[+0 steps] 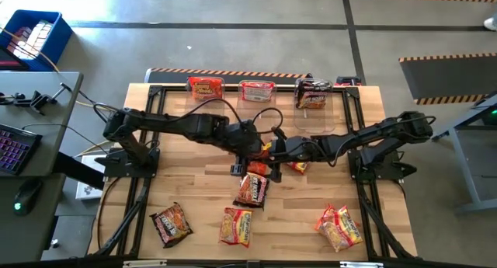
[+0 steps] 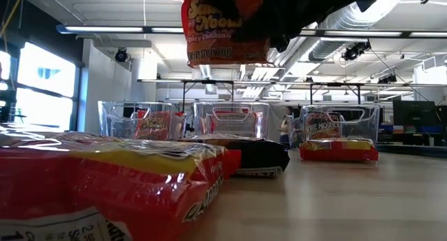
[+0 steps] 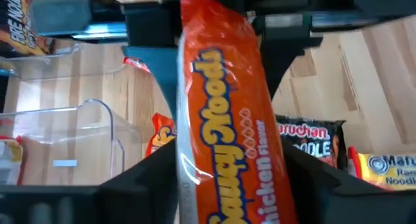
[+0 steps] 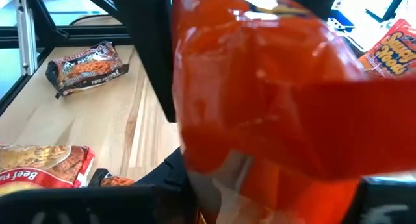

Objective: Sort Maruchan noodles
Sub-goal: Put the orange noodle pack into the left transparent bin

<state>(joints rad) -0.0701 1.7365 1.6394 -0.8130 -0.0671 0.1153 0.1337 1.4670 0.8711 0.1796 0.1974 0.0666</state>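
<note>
- High view: Both dark arms meet over the middle of the wooden table (image 1: pixel 194 190). The left gripper (image 1: pixel 250 146) and the right gripper (image 1: pixel 281 149) converge on an orange noodle packet (image 1: pixel 266 149); from here I cannot tell how either pair of jaws stands. A dark packet (image 1: pixel 251 189) lies just below them. Three more packets rest along the near edge: a dark one (image 1: pixel 171 223), an orange-yellow one (image 1: pixel 236 226) and a red-and-yellow pair (image 1: pixel 338 226). Three clear bins (image 1: pixel 257 90) line the far edge, each holding noodles.
- Low view: The orange packet (image 2: pixel 225 28) hangs in the air above the table, dark gripper parts around its top. A red-and-yellow packet (image 2: pixel 105 192) fills the foreground; a black one (image 2: pixel 258 158) lies farther back, before the bins.
- Left wrist view: The left gripper's fingers (image 3: pixel 146 178) stand on either side of the orange packet (image 3: pixel 224 120), closing on it, the other arm's dark gripper at its far end.
- Right wrist view: The same orange packet (image 4: pixel 260 87) fills the frame between the right gripper's dark fingers (image 4: pixel 153 55), which are clamped on it. A dark packet (image 4: pixel 84 68) lies on the wood beyond.
</note>
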